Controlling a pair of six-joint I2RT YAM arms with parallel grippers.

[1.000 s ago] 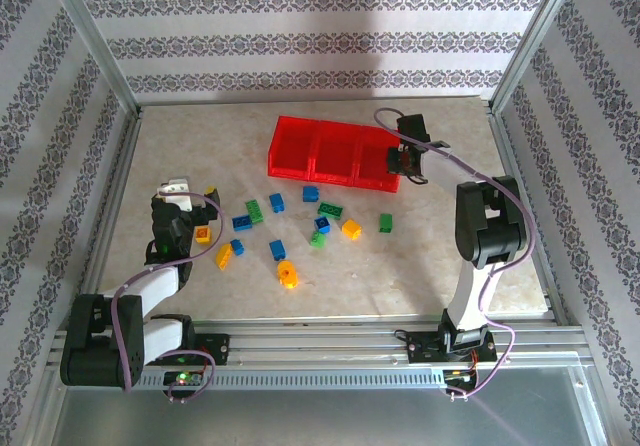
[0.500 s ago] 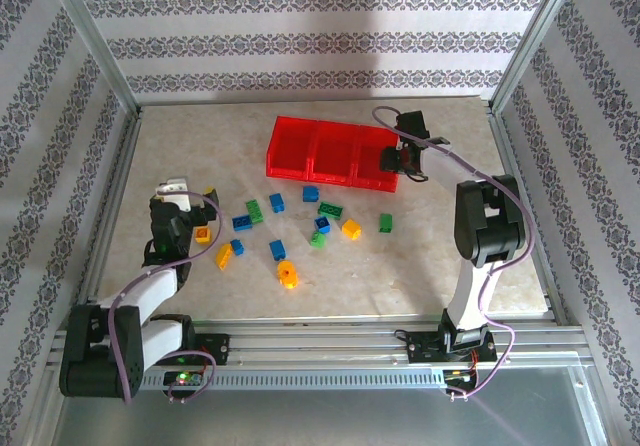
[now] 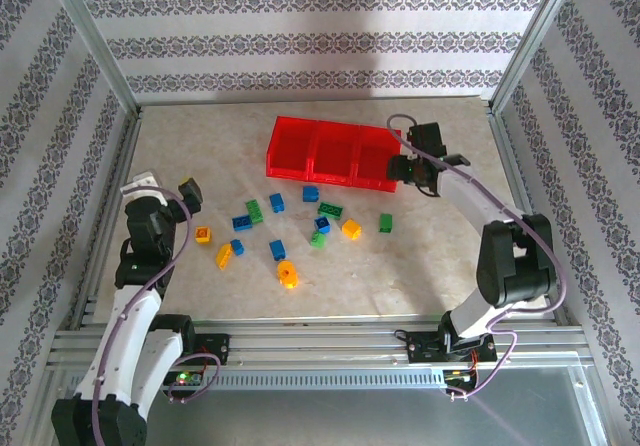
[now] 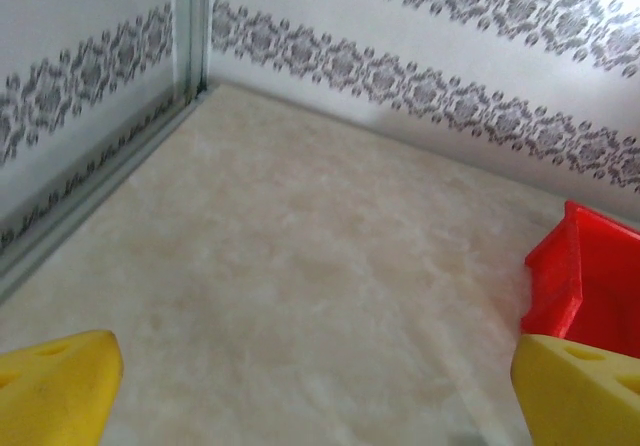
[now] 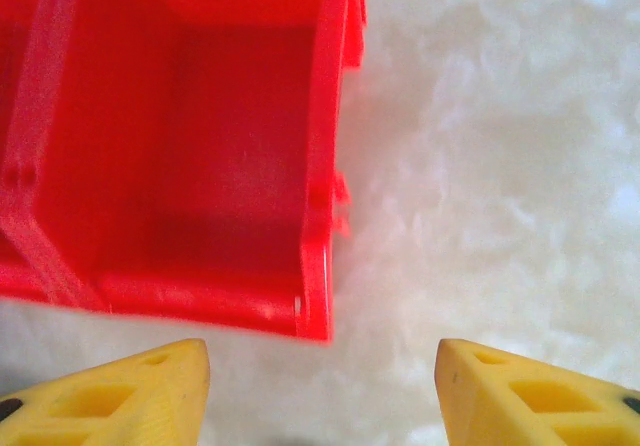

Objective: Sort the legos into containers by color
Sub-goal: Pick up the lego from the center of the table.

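Note:
The red tray of containers (image 3: pixel 335 156) lies at the back middle of the table. Several legos lie loose in front of it, among them a green one (image 3: pixel 385 223), a blue one (image 3: pixel 278 249) and an orange one (image 3: pixel 203 234). My right gripper (image 3: pixel 402 173) hovers at the tray's near right corner, open and holding nothing. In the right wrist view the right gripper (image 5: pixel 322 396) looks onto the right compartment (image 5: pixel 180 166), whose visible floor is bare. My left gripper (image 3: pixel 190 188) is raised at the left, wide open, and up-left of the orange lego. In the left wrist view the left gripper (image 4: pixel 320 396) faces bare table, with the tray's corner (image 4: pixel 590 276) at the right.
Patterned walls and metal frame rails (image 3: pixel 110 196) close in the table on the left, back and right. Bare tabletop lies left of the tray and along the near edge.
The right gripper has opened at the tray's right end and risen a little. The left arm has lifted and swung left, away from the orange lego.

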